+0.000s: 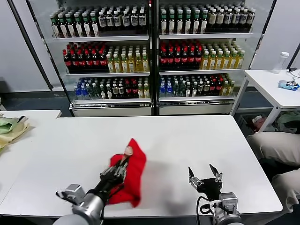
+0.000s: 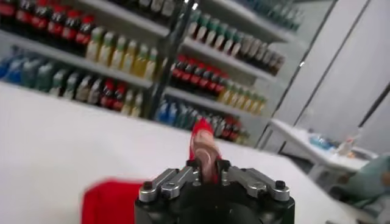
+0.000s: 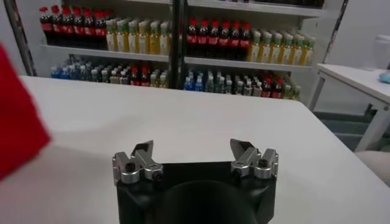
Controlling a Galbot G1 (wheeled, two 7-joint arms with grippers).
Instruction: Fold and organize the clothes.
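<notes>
Left gripper [image 1: 123, 165] clamps the raised T-shirt [image 1: 132, 173]; lay it flat slowly. Right gripper [image 1: 205, 176] waits, spread apart.

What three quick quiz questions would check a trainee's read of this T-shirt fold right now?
1. True or false: the left gripper is shut on the red T-shirt.
2. Which gripper is open and holding nothing? A) left B) right
3. Fill in: the T-shirt is bunched and partly lifted off the white ____.

Key:
1. True; the fabric stands pinched between its fingers in the left wrist view.
2. B; the right gripper hovers over the table, apart from the shirt.
3. table
</notes>
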